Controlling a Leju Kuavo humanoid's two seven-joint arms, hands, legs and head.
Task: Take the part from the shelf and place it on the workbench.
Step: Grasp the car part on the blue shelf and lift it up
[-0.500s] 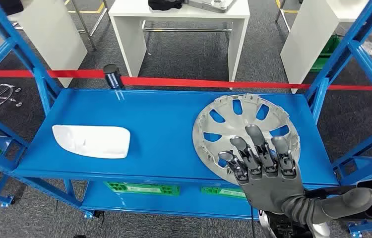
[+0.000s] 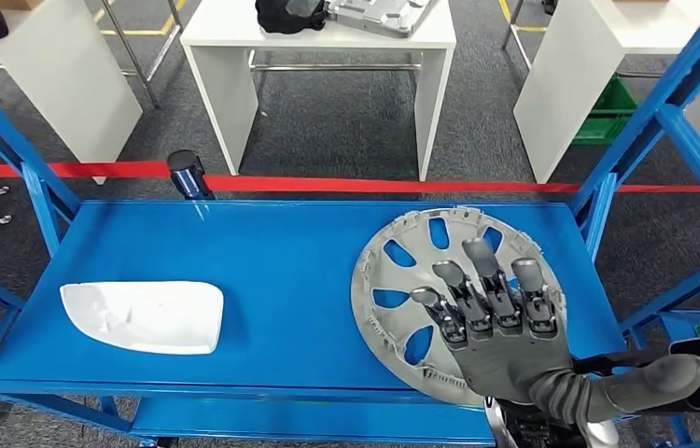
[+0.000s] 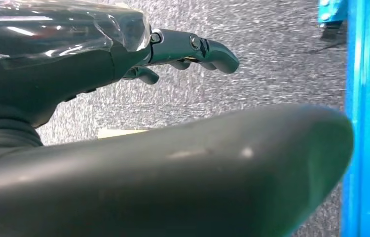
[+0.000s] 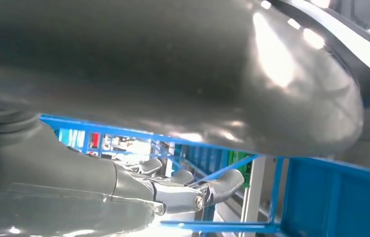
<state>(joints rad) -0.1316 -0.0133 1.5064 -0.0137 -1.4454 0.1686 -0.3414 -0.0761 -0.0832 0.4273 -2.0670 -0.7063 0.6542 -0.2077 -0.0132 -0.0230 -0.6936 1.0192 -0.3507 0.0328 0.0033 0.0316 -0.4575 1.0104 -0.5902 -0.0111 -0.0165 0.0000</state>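
Note:
A grey hubcap point(image 2: 421, 271) lies flat at the right end of the blue shelf point(image 2: 281, 271), its near rim reaching the shelf's front edge. My right hand point(image 2: 500, 322) is held up in the air above the hubcap, fingers point(image 2: 477, 280) stretched out and thumb point(image 2: 654, 378) stuck out to the right, gripping nothing. The right wrist view has the thick thumb point(image 4: 173, 64) above the darker fingers point(image 4: 193, 190), with blue shelf frame between them. A white moulded part point(image 2: 146, 315) lies on the shelf's left side. My left hand point(image 3: 99, 59) hangs over grey carpet beside the blue shelf's edge, fingers point(image 3: 193, 47) loosely extended and empty.
Blue shelf uprights point(image 2: 650, 112) rise at both ends. Behind the shelf a raised red barrier belt point(image 2: 328, 184) runs across, with a black post point(image 2: 188, 175) at the back edge. Beyond it stands a white table point(image 2: 225, 33) bearing a dark item and a metal part, with white cabinets either side.
The whole picture has shifted, so the camera moved; shelf and hubcap now sit lower and larger. My right hand is still held up in the air above the hubcap.

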